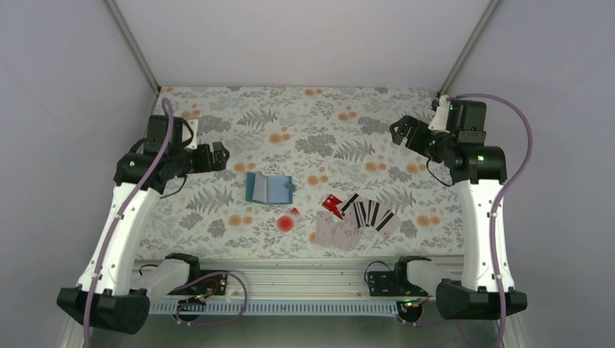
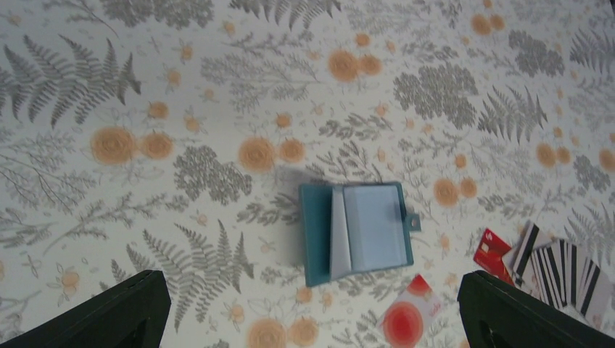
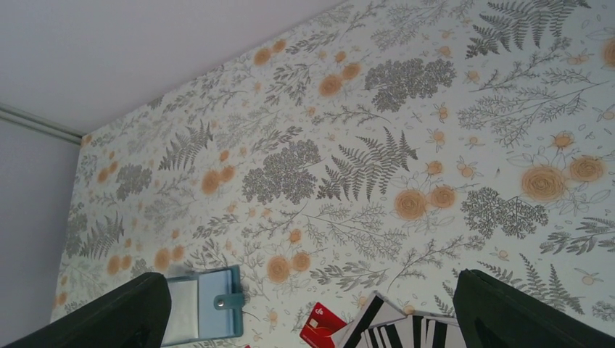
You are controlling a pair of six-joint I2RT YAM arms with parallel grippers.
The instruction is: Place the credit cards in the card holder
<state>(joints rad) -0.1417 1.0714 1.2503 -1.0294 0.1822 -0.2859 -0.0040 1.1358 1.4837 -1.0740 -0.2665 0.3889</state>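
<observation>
The card holder (image 1: 268, 188) lies open like a little blue book near the middle of the floral tablecloth (image 1: 304, 123), its closing tab pointing toward the right arm's side. The credit cards (image 1: 366, 215) lie well to its right, nearer the robot: black-striped cards in an overlapping fan, with a red card (image 1: 333, 206) at the fan's left end and pale cards tucked against its near edge. None of them touches the holder. Between holder and cards lies a small pale piece with a round red spot (image 1: 289, 220).

The left gripper (image 1: 217, 156) hovers above the cloth just left of the holder, its dark fingers (image 2: 123, 312) spread wide with nothing between them. The right gripper (image 1: 402, 132) hangs over the far right of the table, fingers (image 3: 123, 312) likewise fully apart and empty.
</observation>
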